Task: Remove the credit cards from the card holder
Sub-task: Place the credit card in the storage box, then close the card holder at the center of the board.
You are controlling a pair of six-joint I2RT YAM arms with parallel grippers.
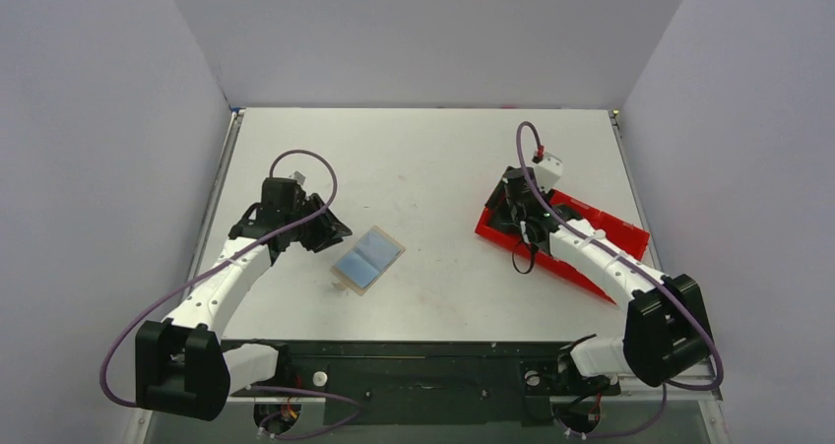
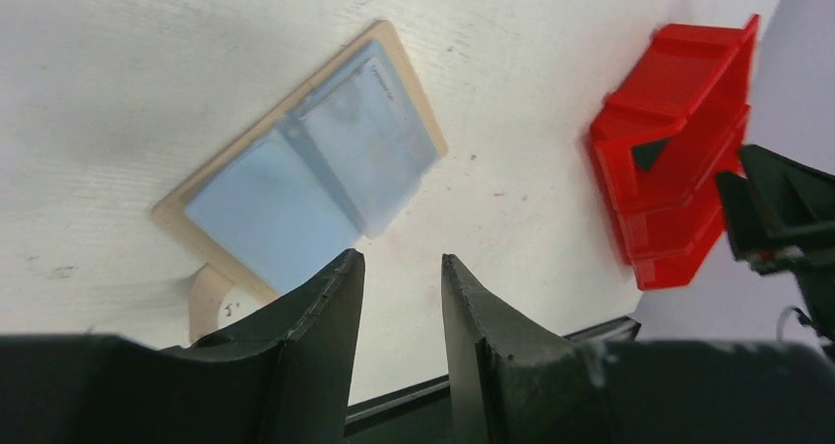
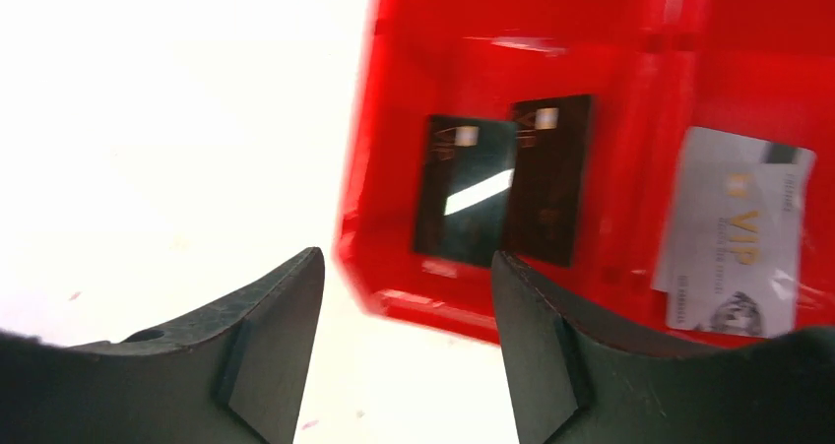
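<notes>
White table (image 1: 433, 168), holder (image 1: 366, 260) open mid-left: left gripper (image 2: 402, 259) half open, right gripper (image 3: 406, 257) wide over tray (image 1: 615, 225), both empty, so pinching flat cards (image 2: 266, 208) could drag the holder.

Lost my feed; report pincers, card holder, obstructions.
Left pincer open beside card holder. Right pincer open over red tray, four cards in it. Holder lies open, blue cards inside. Path clear.

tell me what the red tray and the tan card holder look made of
Red tray: likely hard moulded plastic, glossy, going by its bright sheen and crisp-edged walls. Card holder: matte tan border, maybe leather or an imitation, I cannot tell which; the hazy layer over the pale blue cards suggests clear plastic.
</notes>
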